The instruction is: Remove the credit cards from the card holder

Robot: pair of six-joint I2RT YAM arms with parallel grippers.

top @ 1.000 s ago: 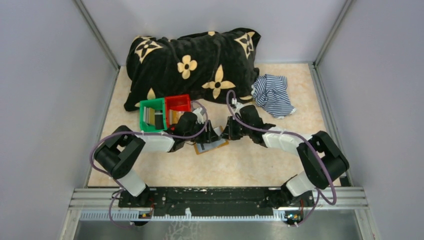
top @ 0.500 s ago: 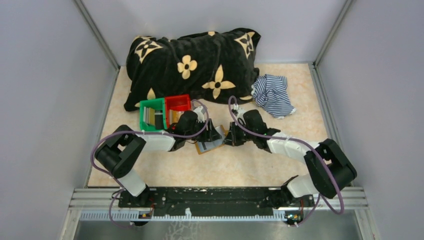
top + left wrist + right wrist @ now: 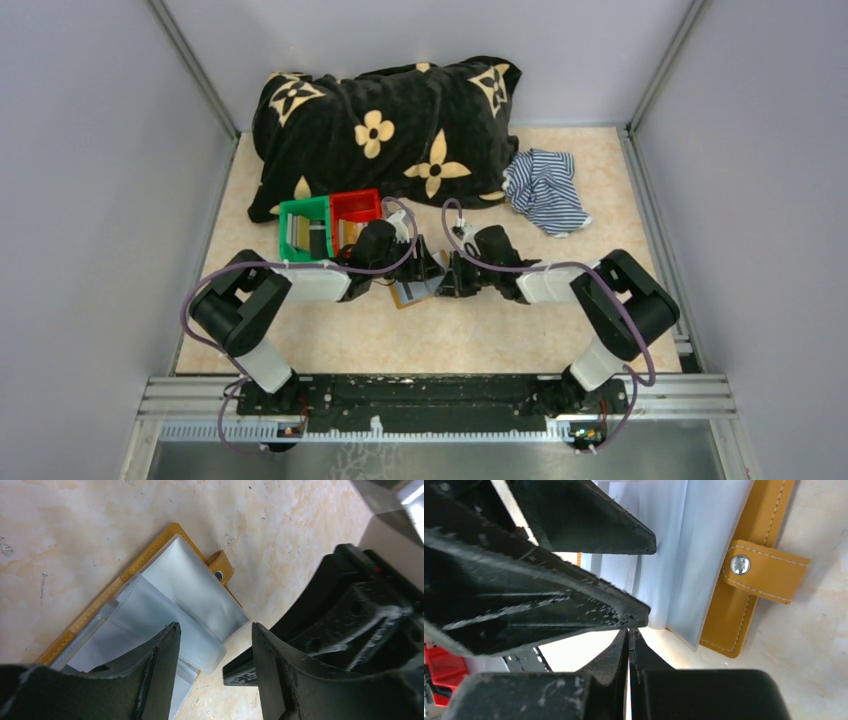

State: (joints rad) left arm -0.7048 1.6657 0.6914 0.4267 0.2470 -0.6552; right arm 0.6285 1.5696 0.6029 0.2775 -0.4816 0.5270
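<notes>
Your right claw [image 3: 630, 635] is pressed fully shut, with nothing visible between its fingers, and its tip sits just beside the edge of the clear sleeves [image 3: 684, 555]. Since a second ago your right arm has drawn its elbow inward and lowered the wrist. That has carried the claw down, still nose to nose with the left claw [image 3: 214, 630]. Your left arm has not shifted: its claw stays partly open, as wide as before, astride the sleeves with one finger over them and gripping nothing you can see. The card holder [image 3: 150, 565] lies open on the worktop [image 3: 480, 330] beneath both claws, its tab [image 3: 766, 572] unsnapped. From above, less of it shows than before
</notes>
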